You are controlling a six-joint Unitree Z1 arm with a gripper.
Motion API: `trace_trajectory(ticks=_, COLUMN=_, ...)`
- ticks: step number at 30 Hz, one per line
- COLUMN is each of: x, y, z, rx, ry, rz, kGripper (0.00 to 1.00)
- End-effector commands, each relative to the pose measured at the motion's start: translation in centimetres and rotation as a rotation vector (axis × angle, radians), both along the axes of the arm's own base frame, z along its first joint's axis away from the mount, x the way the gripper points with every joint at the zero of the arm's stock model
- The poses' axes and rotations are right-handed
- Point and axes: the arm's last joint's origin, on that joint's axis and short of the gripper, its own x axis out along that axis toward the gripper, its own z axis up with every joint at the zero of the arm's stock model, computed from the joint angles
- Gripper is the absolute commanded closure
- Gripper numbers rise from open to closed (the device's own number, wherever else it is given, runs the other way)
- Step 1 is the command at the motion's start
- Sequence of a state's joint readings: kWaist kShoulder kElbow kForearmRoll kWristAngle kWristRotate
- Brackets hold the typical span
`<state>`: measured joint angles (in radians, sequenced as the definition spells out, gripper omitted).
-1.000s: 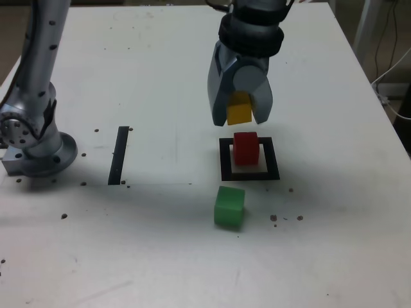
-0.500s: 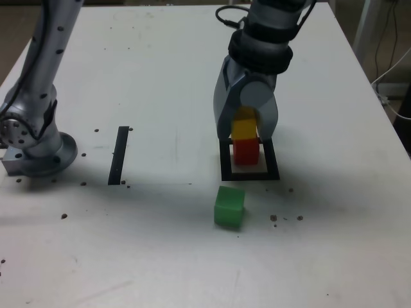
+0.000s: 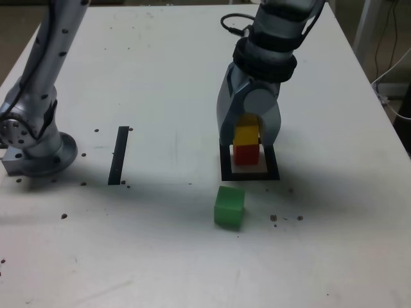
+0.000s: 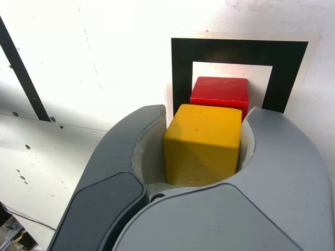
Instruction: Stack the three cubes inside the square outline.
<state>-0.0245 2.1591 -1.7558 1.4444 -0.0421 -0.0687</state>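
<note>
Atop red cube (image 3: 245, 154), yellow cube (image 3: 245, 135) now.

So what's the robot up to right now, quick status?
Gripper shut on yellow cube, fingers both sides. Yellow sits atop red cube inside square outline. Green cube waiting outside; nothing blocking.

matt yellow cube (image 4: 203, 144), smooth grey jaws

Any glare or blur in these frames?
Wrist view: table blown out to white near the top, yellow cube sharp. Exterior view: even light, soft shadow under the gripper, green cube and red cube clear, no motion blur.
</note>
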Motion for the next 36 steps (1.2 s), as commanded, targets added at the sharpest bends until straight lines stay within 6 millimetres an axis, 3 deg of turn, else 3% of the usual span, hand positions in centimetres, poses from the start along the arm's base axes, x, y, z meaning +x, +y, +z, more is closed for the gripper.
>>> trace_trajectory(ticks=1, x=0.2, y=-0.1, z=-0.2, rx=0.001, ry=-0.001, rz=-0.006, kGripper=0.70)
trace_trajectory(ticks=3, x=0.2, y=0.0, z=-0.3, rx=-0.001, ry=-0.003, rz=-0.010, kGripper=0.56)
trace_trajectory(ticks=7, x=0.2, y=0.0, z=-0.5, rx=-0.006, ry=-0.008, rz=-0.018, kGripper=0.15)
trace_trajectory(ticks=10, x=0.2, y=0.0, z=-0.6, rx=-0.007, ry=-0.008, rz=-0.019, kGripper=0.01)
trace_trajectory(ticks=19, x=-0.1, y=0.2, z=-0.5, rx=-0.002, ry=-0.010, rz=-0.016, kGripper=0.00)
trace_trajectory(ticks=27, x=-2.3, y=0.4, z=3.3, rx=0.090, ry=-0.097, rz=-0.016, kGripper=0.00)
trace_trajectory(ticks=36, x=-4.6, y=-2.3, z=4.9, rx=0.109, ry=-0.133, rz=-0.059, kGripper=0.00)
